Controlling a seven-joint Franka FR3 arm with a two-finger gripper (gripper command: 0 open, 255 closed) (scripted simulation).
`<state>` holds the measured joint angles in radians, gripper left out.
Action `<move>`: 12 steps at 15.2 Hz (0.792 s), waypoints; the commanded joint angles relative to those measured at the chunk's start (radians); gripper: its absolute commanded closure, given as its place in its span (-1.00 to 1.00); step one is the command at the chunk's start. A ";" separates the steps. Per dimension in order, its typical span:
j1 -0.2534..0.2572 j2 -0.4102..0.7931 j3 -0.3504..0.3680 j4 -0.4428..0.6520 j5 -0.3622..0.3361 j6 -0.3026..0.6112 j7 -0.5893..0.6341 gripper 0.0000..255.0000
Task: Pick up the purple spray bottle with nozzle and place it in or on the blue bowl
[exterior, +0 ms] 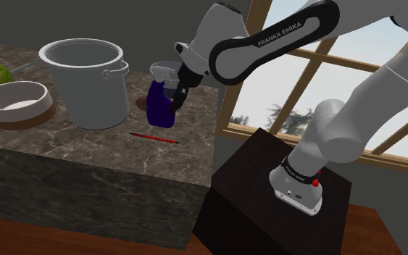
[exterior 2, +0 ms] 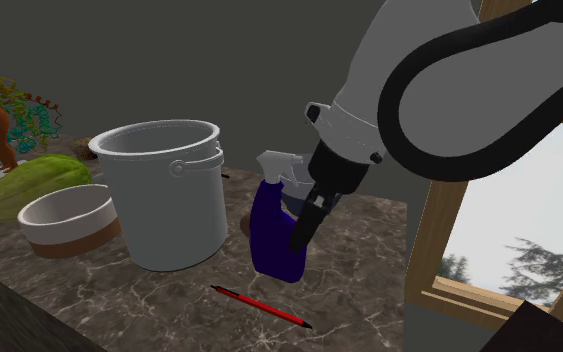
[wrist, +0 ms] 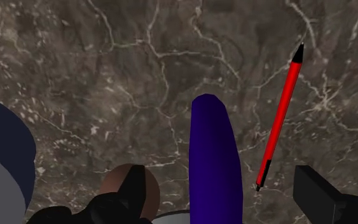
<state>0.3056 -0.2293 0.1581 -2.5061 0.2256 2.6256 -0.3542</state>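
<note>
**Wrist view: open gripper astride the purple bottle**

Wrist view shows the gripper (wrist: 219,181) spread wide, its two black fingers (wrist: 131,191) well apart and clasping nothing; the purple spray bottle (wrist: 215,153) rises between them, nearer one finger than the other and touching neither; between the bottle and the farther finger a red pen (wrist: 279,114) with black ends lies on the dark marbled counter (wrist: 139,76).

In the shoulder view the bottle (exterior: 157,107) stands upright on the counter, close to its right edge, with a pale nozzle (exterior: 163,70) on top; the gripper (exterior: 180,90) comes down at the bottle's right side, level with its neck and upper body; just left of the bottle stands a tall white bucket (exterior: 86,80) with a handle; further left sits a white bowl (exterior: 14,101) with a brown base, well apart from the bottle, the bucket between them; the pen lies on the near side of the bottle.

In the second exterior view one finger crosses the right side of the bottle's body, below the nozzle; the blue bowl is right of the bucket, behind the bottle.
</note>
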 commanded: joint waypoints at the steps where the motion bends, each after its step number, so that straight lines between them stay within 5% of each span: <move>1: 0.002 0.018 0.004 -0.003 0.001 0.022 0.002 -1.00; 8: 0.002 0.018 0.004 -0.002 0.001 0.021 0.002 -1.00; 9: 0.002 0.018 0.004 -0.002 0.001 0.021 0.002 1.00; 12: 0.002 0.018 0.004 -0.002 0.001 0.021 0.002 1.00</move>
<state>0.3074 -0.2116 0.1617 -2.5084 0.2262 2.6469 -0.3524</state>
